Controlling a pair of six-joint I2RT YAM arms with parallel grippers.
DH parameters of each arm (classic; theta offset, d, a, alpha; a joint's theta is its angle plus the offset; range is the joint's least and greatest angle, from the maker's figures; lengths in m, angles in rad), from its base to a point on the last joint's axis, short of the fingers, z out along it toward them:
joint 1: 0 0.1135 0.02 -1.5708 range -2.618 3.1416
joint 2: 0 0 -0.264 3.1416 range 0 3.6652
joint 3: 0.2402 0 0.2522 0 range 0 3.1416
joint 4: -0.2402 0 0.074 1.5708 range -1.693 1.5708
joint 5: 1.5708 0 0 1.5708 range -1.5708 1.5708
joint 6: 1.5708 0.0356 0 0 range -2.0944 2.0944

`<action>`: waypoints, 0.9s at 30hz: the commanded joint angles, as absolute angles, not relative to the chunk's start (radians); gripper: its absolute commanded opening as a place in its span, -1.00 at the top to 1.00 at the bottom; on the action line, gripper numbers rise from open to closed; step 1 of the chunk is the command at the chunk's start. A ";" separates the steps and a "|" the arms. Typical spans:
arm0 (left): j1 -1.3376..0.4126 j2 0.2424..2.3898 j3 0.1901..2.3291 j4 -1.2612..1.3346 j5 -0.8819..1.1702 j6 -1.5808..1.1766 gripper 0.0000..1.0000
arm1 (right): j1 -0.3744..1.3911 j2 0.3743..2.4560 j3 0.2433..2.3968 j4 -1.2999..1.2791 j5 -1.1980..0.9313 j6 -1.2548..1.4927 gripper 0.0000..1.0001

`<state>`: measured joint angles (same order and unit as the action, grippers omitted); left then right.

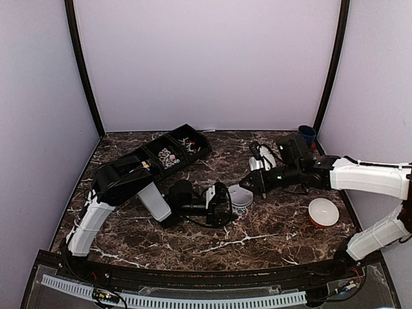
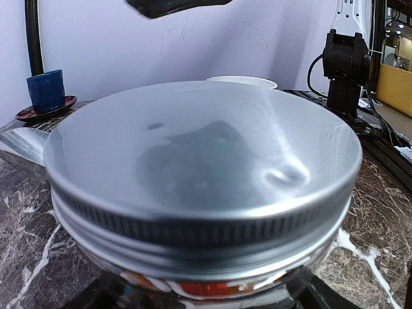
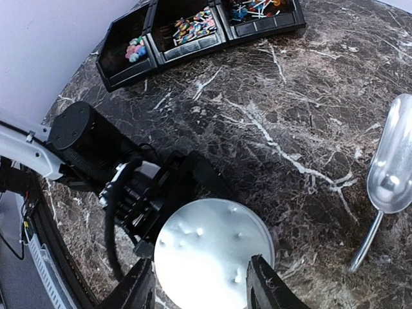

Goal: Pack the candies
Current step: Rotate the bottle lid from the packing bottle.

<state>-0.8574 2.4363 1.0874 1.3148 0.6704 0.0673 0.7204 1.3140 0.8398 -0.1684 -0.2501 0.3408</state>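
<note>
1. Candies point(image 3: 193, 26) lay in the compartments of the black tray point(image 3: 129, 72), well apart from the jar point(image 1: 240, 199), off to its far left.
2. Left gripper point(image 1: 226, 205) was clamped round the jar's body, below the silver lid point(image 2: 193, 148) that sat on top.
3. Right gripper point(image 3: 199, 264) hung over the jar, jaws apart, but less wide than the lid. Whether they touched the lid could not be told.
4. Metal scoop point(image 3: 394, 161) lay near the jar, on its far right.
5. White bowl point(image 1: 323, 211) sat further right of the jar, with the blue cup point(image 2: 46, 90) well beyond.

Silver jar lid point(image 2: 199, 161), blue cup point(image 2: 45, 90) behind
</note>
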 commanded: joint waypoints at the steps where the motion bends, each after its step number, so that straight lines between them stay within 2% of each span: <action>1: -0.839 2.509 1.052 1.094 0.654 0.026 -0.56 | 0.691 1.415 0.921 -0.103 -0.313 0.292 0.03; 9: -0.839 2.505 1.046 1.100 0.658 0.028 -0.56 | 0.652 1.570 1.001 -0.049 -0.421 0.258 0.05; 14: -0.839 2.506 1.046 1.101 0.660 0.028 -0.56 | 0.643 1.605 0.994 -0.040 -0.476 0.258 0.21; 22: -0.839 2.509 1.051 1.100 0.665 0.029 -0.56 | 0.632 1.586 0.942 -0.041 -0.489 0.238 0.23; 27: -0.839 2.508 1.050 1.101 0.666 0.029 -0.56 | 0.622 1.563 0.933 -0.048 -0.492 0.230 0.32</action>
<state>-0.8558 2.4367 1.0878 1.3148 0.6746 0.0681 0.6334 1.5944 0.9508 -0.0647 -0.4721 0.2455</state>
